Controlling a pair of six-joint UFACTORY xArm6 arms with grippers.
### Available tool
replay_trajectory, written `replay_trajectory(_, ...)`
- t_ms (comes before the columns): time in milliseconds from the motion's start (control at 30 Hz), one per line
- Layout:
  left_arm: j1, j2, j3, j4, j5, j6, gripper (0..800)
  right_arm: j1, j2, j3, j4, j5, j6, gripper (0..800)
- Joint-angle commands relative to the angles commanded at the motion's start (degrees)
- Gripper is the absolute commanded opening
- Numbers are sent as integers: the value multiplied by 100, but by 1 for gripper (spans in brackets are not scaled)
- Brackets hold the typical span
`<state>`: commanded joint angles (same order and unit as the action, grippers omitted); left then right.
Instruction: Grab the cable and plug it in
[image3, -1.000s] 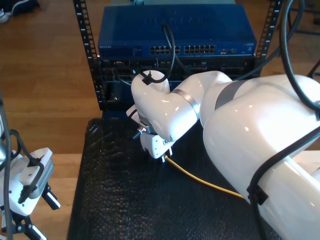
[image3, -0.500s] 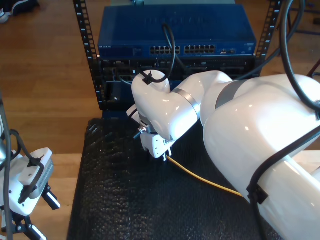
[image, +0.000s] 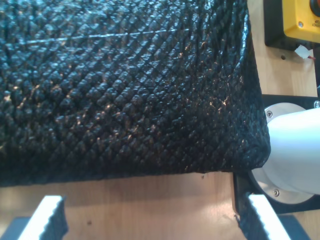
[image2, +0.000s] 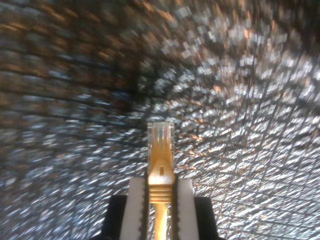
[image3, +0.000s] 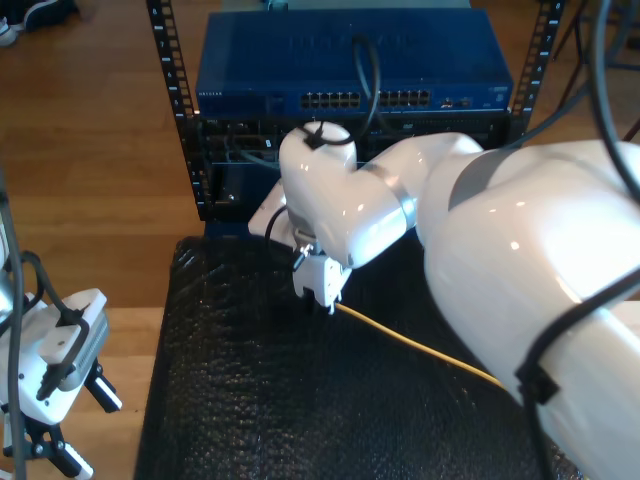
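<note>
Taking the black mat (image3: 240, 400) as the landmark: off its edge at the exterior view's left, my first hand (image: 150, 220) waits wide open and empty. Over the mat's middle, my second hand (image2: 161, 200) is clamped on the network cable (image3: 420, 345) just behind its clear plug (image2: 160, 132). Since a second ago it has closed further, the cable trailing behind, so the grab looks done and plugging in remains.

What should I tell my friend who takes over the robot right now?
My second gripper: shut on the cable, plug sticking out past the fingers, above the black mat.
My first gripper: open, holding nothing, at the mat's edge.
Done: cable grabbed.
Left: carry the plug to the blue switch at the exterior view's top and push it into a port.
</note>
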<state>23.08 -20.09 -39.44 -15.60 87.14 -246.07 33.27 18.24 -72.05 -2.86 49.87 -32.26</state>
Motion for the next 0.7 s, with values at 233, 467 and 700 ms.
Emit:
replay_trajectory(233, 0, 0, -132, -246, 193, 9, 800, -141, -519, 246, 668, 35, -1046, 7)
replay_trajectory(467, -9, -9, -246, -527, 299, 9, 800, -237, -1257, 818, 677, 132, -1626, 7)
replay_trajectory(700, -123, -18, -413, -1073, 668, -114, 800, -308, -2163, 1398, 791, 457, -1916, 7)
